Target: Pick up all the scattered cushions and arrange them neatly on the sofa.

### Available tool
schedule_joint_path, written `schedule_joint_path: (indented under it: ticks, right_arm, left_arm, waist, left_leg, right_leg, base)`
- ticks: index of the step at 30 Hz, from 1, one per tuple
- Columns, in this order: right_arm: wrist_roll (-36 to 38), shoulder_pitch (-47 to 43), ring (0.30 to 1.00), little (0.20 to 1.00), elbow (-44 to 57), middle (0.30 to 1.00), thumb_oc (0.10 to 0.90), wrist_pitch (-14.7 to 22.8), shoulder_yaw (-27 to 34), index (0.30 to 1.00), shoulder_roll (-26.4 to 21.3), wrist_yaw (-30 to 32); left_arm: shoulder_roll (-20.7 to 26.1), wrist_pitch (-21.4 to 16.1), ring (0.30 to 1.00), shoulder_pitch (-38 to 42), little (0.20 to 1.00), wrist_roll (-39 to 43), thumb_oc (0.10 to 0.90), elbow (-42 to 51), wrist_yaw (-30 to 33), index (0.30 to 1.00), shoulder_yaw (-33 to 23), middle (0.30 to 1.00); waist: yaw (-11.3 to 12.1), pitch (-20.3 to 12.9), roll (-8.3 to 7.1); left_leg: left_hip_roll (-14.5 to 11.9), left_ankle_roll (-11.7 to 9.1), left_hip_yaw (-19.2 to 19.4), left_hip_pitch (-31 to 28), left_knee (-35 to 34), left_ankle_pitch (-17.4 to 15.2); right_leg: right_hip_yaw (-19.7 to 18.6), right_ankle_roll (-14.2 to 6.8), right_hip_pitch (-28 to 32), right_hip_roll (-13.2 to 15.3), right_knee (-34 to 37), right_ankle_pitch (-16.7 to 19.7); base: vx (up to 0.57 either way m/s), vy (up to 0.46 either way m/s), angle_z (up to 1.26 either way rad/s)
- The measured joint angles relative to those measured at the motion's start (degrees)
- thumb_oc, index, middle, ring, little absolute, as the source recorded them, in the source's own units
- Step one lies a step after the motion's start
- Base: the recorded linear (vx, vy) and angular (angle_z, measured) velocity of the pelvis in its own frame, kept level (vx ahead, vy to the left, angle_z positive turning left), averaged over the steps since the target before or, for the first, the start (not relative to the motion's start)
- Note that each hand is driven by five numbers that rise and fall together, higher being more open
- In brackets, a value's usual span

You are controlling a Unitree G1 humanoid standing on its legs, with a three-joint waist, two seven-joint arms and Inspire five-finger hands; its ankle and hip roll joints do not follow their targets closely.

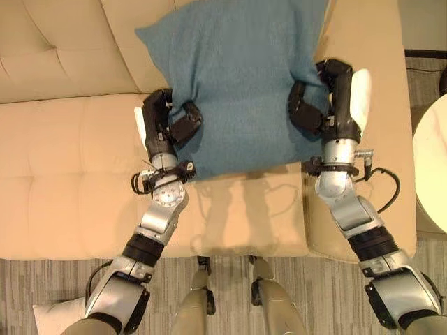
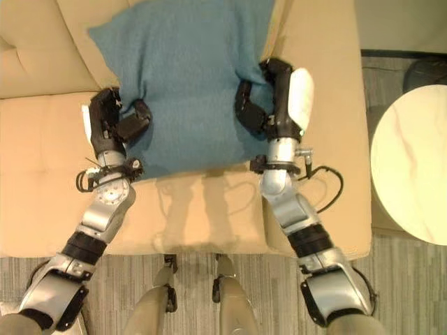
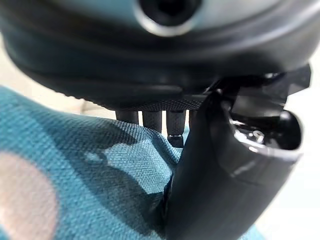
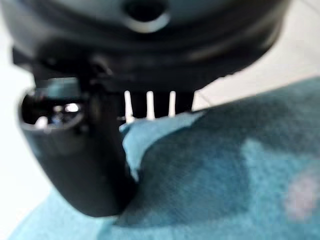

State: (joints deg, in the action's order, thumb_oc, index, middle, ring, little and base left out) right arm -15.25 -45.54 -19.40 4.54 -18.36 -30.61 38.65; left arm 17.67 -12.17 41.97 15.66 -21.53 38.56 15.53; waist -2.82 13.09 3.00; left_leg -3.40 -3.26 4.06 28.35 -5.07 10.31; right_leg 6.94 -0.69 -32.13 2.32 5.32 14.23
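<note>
My left hand (image 1: 166, 122) and right hand (image 1: 318, 105) each pinch a side edge of the square teal fabric cushion (image 1: 237, 84) above the beige tufted sofa (image 1: 63, 174).

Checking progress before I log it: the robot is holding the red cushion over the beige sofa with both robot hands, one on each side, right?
Not quite: the cushion is teal blue, not red, as the left eye view shows. The rest holds: the left robot hand and right robot hand grip it on either side, over the beige sofa.
</note>
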Motion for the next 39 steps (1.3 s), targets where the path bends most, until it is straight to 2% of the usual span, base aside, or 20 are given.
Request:
schedule_joint_path:
  ticks: [3,7,8,9,10,11,12,16,19,24,29,32,35,36,38,39]
  right_arm:
    - [-1.0,-14.6,0.300,0.300,-10.8,0.300,0.400,-0.2,-4.0,0.300,-0.3,2.9]
    - [-0.9,-17.7,0.300,0.300,-14.7,0.300,0.400,-0.1,-6.8,0.300,0.5,5.4]
    - [-0.5,-18.3,0.700,0.700,-16.9,0.700,0.667,-0.3,-7.9,0.700,0.7,5.4]
    - [-0.2,-18.4,0.900,0.900,-17.7,0.900,0.800,-0.3,-8.2,0.900,0.9,5.4]
    - [0.4,-19.0,0.900,0.900,-19.9,0.900,0.800,0.3,-9.0,0.900,1.0,5.5]
    - [3.5,-22.7,0.900,0.900,-25.8,0.900,0.800,0.6,-13.7,0.900,0.0,3.6]
    - [4.6,-24.2,0.900,0.900,-27.1,0.900,0.800,0.1,-15.2,0.900,-0.8,1.7]
    - [9.4,-24.0,0.900,0.900,-28.0,0.900,0.800,-2.0,-16.6,0.900,-2.5,-5.7]
    - [11.0,-24.0,0.900,0.900,-28.0,0.900,0.800,-2.0,-16.5,0.900,-3.1,-7.0]
    - [11.9,-21.4,0.900,0.900,-25.9,0.900,0.800,-2.0,-12.8,0.900,-3.9,-8.5]
    - [13.0,-19.6,0.900,0.900,-25.2,0.900,0.800,-1.6,-10.8,0.900,-4.3,-8.6]
    - [14.8,-18.8,0.900,0.900,-24.8,0.900,0.800,-1.2,-8.8,0.900,-5.0,-9.3]
    - [17.7,-13.7,0.900,0.900,-19.2,0.900,0.800,-0.6,0.0,0.900,-5.7,-9.6]
    - [18.7,-9.2,0.900,0.900,-14.5,0.900,0.800,0.2,4.0,0.900,-7.1,-9.6]
    - [19.7,-6.1,0.900,0.900,-13.5,0.900,0.800,0.4,5.8,0.900,-8.7,-9.6]
    - [20.5,-1.4,0.900,0.900,-10.6,0.900,0.800,0.4,8.1,0.900,-9.6,-10.7]
  left_arm:
    - [1.8,-0.7,0.300,15.0,0.300,-1.2,0.400,-11.3,3.8,0.300,0.2,0.300]
    - [5.2,-0.7,0.300,20.1,0.300,-1.1,0.400,-15.3,4.5,0.300,2.5,0.300]
    - [5.7,-0.7,0.636,21.8,0.636,-1.1,0.624,-17.9,3.9,0.636,4.1,0.636]
    - [5.9,-0.7,0.900,22.4,0.900,-1.1,0.800,-18.8,3.4,0.900,4.6,0.900]
    - [6.5,-0.9,0.900,23.3,0.900,-1.1,0.800,-20.6,2.7,0.900,6.0,0.900]
    - [9.1,-0.8,0.900,27.2,0.900,-1.1,0.800,-27.1,0.4,0.900,11.8,0.900]
    - [10.3,0.0,0.900,28.8,0.900,-1.2,0.800,-28.7,-1.4,0.900,13.5,0.900]
    - [12.0,0.2,0.900,27.8,0.900,0.0,0.800,-29.3,-4.8,0.900,13.0,0.900]
    - [12.0,0.2,0.900,27.6,0.900,2.1,0.800,-28.8,-6.7,0.900,12.3,0.900]
    - [12.2,-1.1,0.900,18.4,0.900,4.2,0.800,-20.6,-9.2,0.900,7.3,0.900]
    - [12.0,-1.7,0.900,16.5,0.900,6.5,0.800,-20.8,-10.9,0.900,6.3,0.900]
    - [14.9,-1.7,0.900,16.2,0.900,6.8,0.800,-20.7,-12.9,0.900,5.5,0.900]
    - [17.3,-2.3,0.900,12.5,0.900,7.5,0.800,-18.4,-13.0,0.900,-1.4,0.900]
    - [18.8,-2.8,0.900,8.5,0.900,7.9,0.800,-14.6,-13.1,0.900,-5.2,0.900]
    - [20.0,-3.3,0.900,4.8,0.900,8.3,0.800,-13.6,-13.0,0.900,-8.3,0.900]
    - [20.4,-3.3,0.900,0.2,0.900,9.8,0.800,-10.8,-13.5,0.900,-10.6,0.900]
  waist:
    - [0.4,0.0,-0.01]
    - [0.4,0.0,-0.04]
    - [0.4,0.0,-0.04]
    - [0.4,0.0,-0.04]
    - [0.4,0.0,-0.04]
    - [0.2,0.0,-0.04]
    - [0.2,0.0,-0.04]
    - [0.3,0.1,-0.23]
    - [0.2,0.2,-0.26]
    - [0.1,0.2,-0.27]
    - [0.2,0.2,-0.34]
    - [-0.1,0.2,-0.37]
    - [-0.3,0.2,-0.37]
    - [-0.4,0.3,-0.42]
    - [-0.6,0.4,-0.70]
    - [-0.8,0.5,-0.76]
  left_leg:
    - [0.0,-0.6,-1.3,5.2,0.0,0.5]
    - [-0.1,-0.9,-1.5,7.6,0.0,0.8]
    - [-0.1,-0.9,-1.5,7.6,0.0,0.8]
    - [-0.1,-0.9,-1.5,7.6,0.0,0.8]
    - [-0.1,-0.9,-1.6,7.7,0.0,0.8]
    - [-0.1,-0.9,-1.6,7.9,0.0,0.8]
    - [0.0,-0.9,-1.6,8.3,0.0,0.8]
    - [0.1,-0.9,-1.6,9.1,0.0,0.8]
    - [0.2,-0.9,-1.6,9.0,0.0,0.8]
    - [0.2,-0.9,-1.7,8.6,0.0,0.8]
    - [0.2,-0.9,-1.7,8.5,0.0,0.8]
    - [0.2,-0.9,-1.6,8.4,0.0,0.9]
    - [0.2,-0.9,-1.5,8.1,0.0,0.9]
    - [0.2,-0.9,-1.4,7.9,0.0,0.9]
    - [0.2,-0.9,-1.3,6.7,0.0,0.9]
    - [0.2,-0.9,-1.3,5.2,0.0,0.9]
  right_leg:
    - [0.7,0.0,-4.5,0.0,0.0,0.0]
    - [0.7,0.0,-6.8,0.0,0.0,0.0]
    - [0.7,0.0,-6.8,0.1,0.0,0.0]
    - [0.6,0.0,-6.8,0.1,0.0,0.0]
    - [0.7,0.0,-6.8,0.1,0.0,0.0]
    - [0.7,0.0,-7.0,0.1,0.0,0.0]
    - [0.7,0.0,-7.4,0.2,0.0,0.0]
    - [0.7,0.0,-8.1,0.3,0.0,0.0]
    - [0.7,0.0,-8.1,0.4,0.0,0.0]
    - [0.7,0.0,-7.7,0.4,0.0,0.0]
    - [0.7,0.0,-7.5,0.4,0.0,0.0]
    - [0.7,-0.1,-7.5,0.3,0.0,0.1]
    - [0.6,-0.1,-7.4,0.3,0.0,0.1]
    - [0.5,-0.1,-7.2,0.3,0.0,0.1]
    - [0.5,-0.1,-6.1,0.4,0.0,0.1]
    - [0.6,-0.3,-4.5,0.4,0.0,-0.1]
  base:
    - [0.02,-0.059,0.17]
    - [0.02,-0.015,0.04]
    - [0.00,0.000,0.00]
    - [0.00,0.000,0.00]
    - [0.00,0.000,0.00]
    - [0.01,-0.031,0.03]
    - [0.00,0.000,0.00]
    - [0.00,0.000,0.00]
    - [0.00,0.000,0.00]
    - [0.00,0.000,0.00]
    - [0.00,0.000,0.00]
    - [0.00,0.000,0.00]
    - [0.01,0.006,-0.01]
    - [0.00,0.000,0.00]
    - [0.01,0.004,-0.02]
    - [0.00,0.000,0.00]
